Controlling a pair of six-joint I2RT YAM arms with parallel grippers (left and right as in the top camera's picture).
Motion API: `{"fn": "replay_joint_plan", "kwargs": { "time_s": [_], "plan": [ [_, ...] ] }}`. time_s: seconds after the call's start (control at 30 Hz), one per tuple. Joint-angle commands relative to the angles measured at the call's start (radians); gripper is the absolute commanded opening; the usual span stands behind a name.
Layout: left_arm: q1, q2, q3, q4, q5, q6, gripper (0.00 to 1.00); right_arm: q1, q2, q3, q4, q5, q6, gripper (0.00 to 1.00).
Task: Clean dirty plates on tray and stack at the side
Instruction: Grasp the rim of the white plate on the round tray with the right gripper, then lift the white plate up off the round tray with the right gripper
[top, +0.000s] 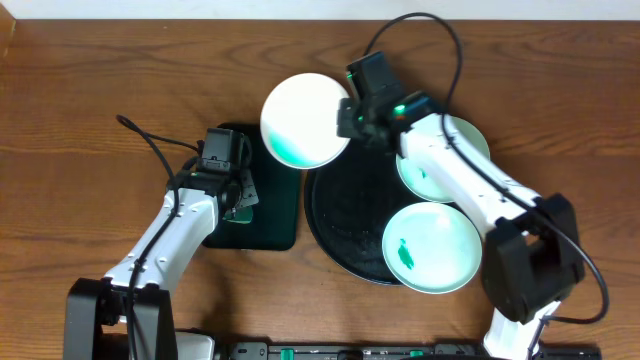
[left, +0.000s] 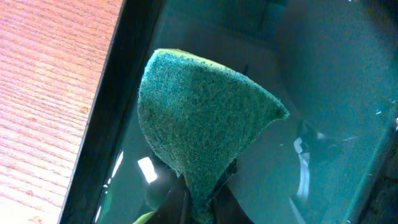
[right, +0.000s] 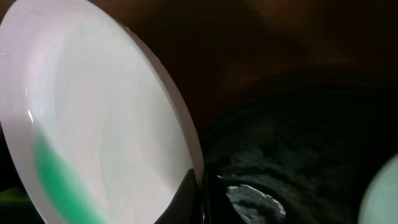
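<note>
My right gripper (top: 349, 113) is shut on the rim of a white plate (top: 303, 118) and holds it lifted and tilted past the upper left edge of the round black tray (top: 345, 215). In the right wrist view the white plate (right: 93, 118) shows a green smear low on its face, and my right gripper (right: 200, 199) pinches its edge. Two mint-green plates lie on the tray: one (top: 432, 248) with a green smear, the other (top: 445, 165) partly hidden under my right arm. My left gripper (top: 240, 203) is shut on a green scouring pad (left: 205, 124).
A smaller rectangular black tray (top: 275, 215) lies left of the round one, under my left gripper; its wet floor (left: 323, 93) fills the left wrist view. Bare wooden table (top: 90, 110) surrounds both trays. The right arm's cable loops over the table's top right.
</note>
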Motion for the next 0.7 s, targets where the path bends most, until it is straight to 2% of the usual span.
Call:
{"fn": "replay_joint_plan", "kwargs": {
  "time_s": [0.0,0.37,0.67],
  "plan": [
    [0.000,-0.008,-0.017,-0.002,-0.016,0.009,0.07,0.033,0.003,0.029,0.050,0.063,-0.004,0.01],
    [0.000,-0.008,-0.017,-0.002,-0.016,0.009,0.07,0.143,0.002,0.034,0.203,0.290,-0.208,0.01],
    [0.000,-0.008,-0.017,-0.002,-0.016,0.010,0.08,0.228,0.002,0.034,0.303,0.495,-0.479,0.01]
  ]
}}
